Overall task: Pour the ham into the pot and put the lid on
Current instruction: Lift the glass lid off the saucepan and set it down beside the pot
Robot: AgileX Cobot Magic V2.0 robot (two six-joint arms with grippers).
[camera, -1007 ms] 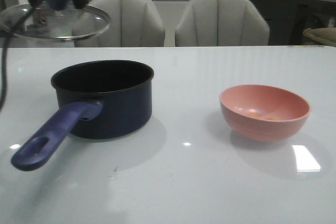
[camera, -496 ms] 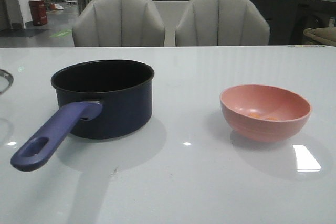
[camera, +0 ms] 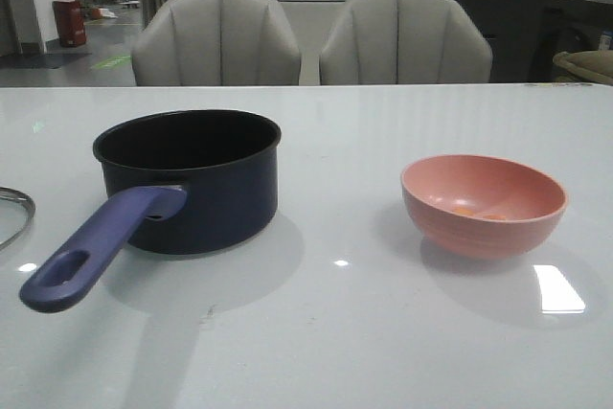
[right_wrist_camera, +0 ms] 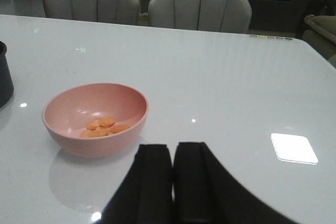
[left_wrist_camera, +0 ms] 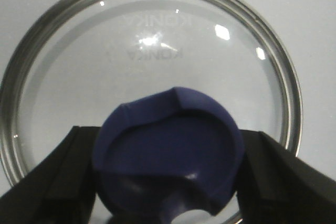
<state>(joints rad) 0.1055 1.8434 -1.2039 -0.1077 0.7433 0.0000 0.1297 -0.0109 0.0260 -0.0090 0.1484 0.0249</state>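
The dark navy pot (camera: pixel 187 184) stands open on the table's left half, its purple-blue handle (camera: pixel 91 251) pointing toward the front left. The pink bowl (camera: pixel 484 203) on the right holds the ham (camera: pixel 479 212), small orange chunks, also visible as ham (right_wrist_camera: pixel 104 126) in the right wrist view. Only the lid's steel rim (camera: pixel 17 206) shows at the front view's left edge, low by the table. The glass lid (left_wrist_camera: pixel 152 51) fills the left wrist view, with my left gripper (left_wrist_camera: pixel 165 177) shut on its blue knob (left_wrist_camera: pixel 168 145). My right gripper (right_wrist_camera: pixel 173 150) is shut and empty, to the right of the bowl (right_wrist_camera: pixel 79 145).
Two grey chairs (camera: pixel 215 40) stand behind the table's far edge. The white table (camera: pixel 335 332) reflects a bright light patch (camera: pixel 558 289) beside the bowl. The pot's edge (right_wrist_camera: pixel 4 74) shows at the side of the right wrist view.
The lid, held high over the table's back left a second ago, has come down and leftward to the table's left edge. The left arm has left the front view.
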